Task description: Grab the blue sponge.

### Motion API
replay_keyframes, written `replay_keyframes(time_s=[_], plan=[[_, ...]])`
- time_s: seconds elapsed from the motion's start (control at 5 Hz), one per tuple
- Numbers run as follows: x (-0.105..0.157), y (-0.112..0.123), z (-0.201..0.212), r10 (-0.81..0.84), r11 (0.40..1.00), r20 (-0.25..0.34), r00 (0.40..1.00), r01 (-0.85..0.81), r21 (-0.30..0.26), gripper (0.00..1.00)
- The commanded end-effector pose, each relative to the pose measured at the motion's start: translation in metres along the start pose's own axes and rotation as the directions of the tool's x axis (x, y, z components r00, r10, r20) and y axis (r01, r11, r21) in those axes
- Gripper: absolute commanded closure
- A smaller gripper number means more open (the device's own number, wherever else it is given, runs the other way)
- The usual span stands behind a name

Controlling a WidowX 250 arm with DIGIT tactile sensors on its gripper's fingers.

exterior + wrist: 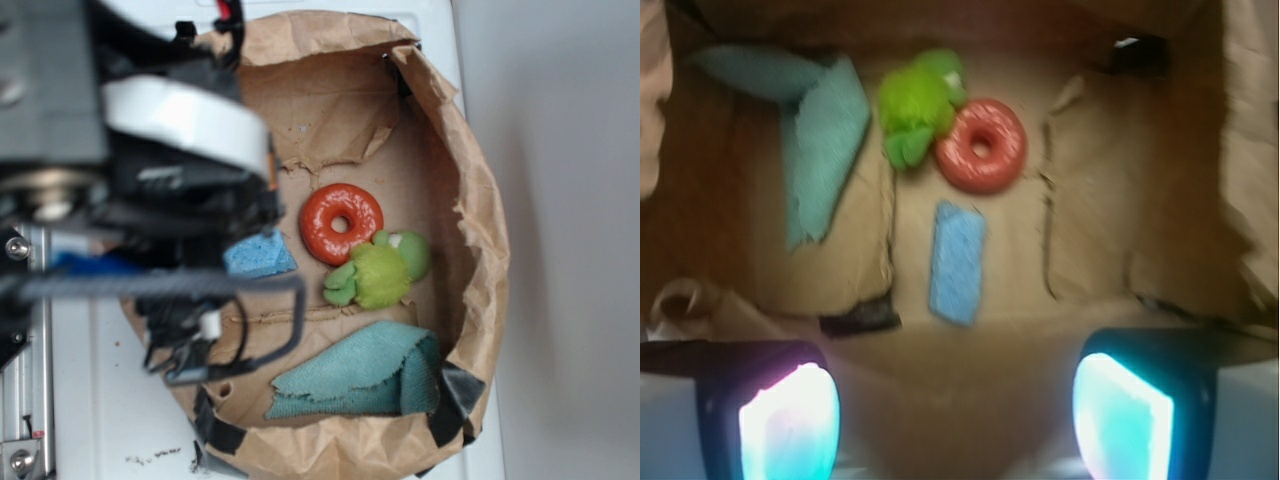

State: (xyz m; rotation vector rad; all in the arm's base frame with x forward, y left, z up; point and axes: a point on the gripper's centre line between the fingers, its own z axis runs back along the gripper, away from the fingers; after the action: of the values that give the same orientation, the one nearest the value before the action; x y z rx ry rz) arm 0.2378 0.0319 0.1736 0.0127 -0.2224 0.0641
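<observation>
The blue sponge (958, 262) lies flat on the brown paper floor, a light-blue rectangle just below the orange ring (982, 146). In the exterior view a good half of the blue sponge (260, 256) shows from under the arm. My gripper (955, 420) hovers above the paper, just short of the sponge. Its two glowing pads (790, 425) stand far apart with nothing between them, so it is open. In the exterior view the arm hides the fingers.
A green plush toy (918, 104) touches the ring on its left. A folded teal cloth (815, 135) lies at the far left. Crumpled paper walls (485, 215) ring the whole area, held with black tape (862, 318).
</observation>
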Motion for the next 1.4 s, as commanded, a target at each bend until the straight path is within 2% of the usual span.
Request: replay_keyframes(time_s=[0.0, 0.2, 0.8, 1.0, 1.2], plan=[[-0.009, 0.007, -0.035, -0.025, 0.998, 0.036, 0.999, 0.027, -0.051, 0.0], [-0.011, 0.005, -0.044, 0.132, 0.99, 0.032, 0.991, -0.13, -0.056, 0.0], [-0.011, 0.005, -0.044, 0.132, 0.99, 0.032, 0.991, -0.13, -0.056, 0.0], [-0.009, 0.016, -0.062, 0.16, 0.985, -0.058, 0.985, -0.164, -0.054, 0.0], [0.004, 0.021, -0.081, 0.204, 0.974, -0.081, 0.976, -0.211, -0.078, 0.0]])
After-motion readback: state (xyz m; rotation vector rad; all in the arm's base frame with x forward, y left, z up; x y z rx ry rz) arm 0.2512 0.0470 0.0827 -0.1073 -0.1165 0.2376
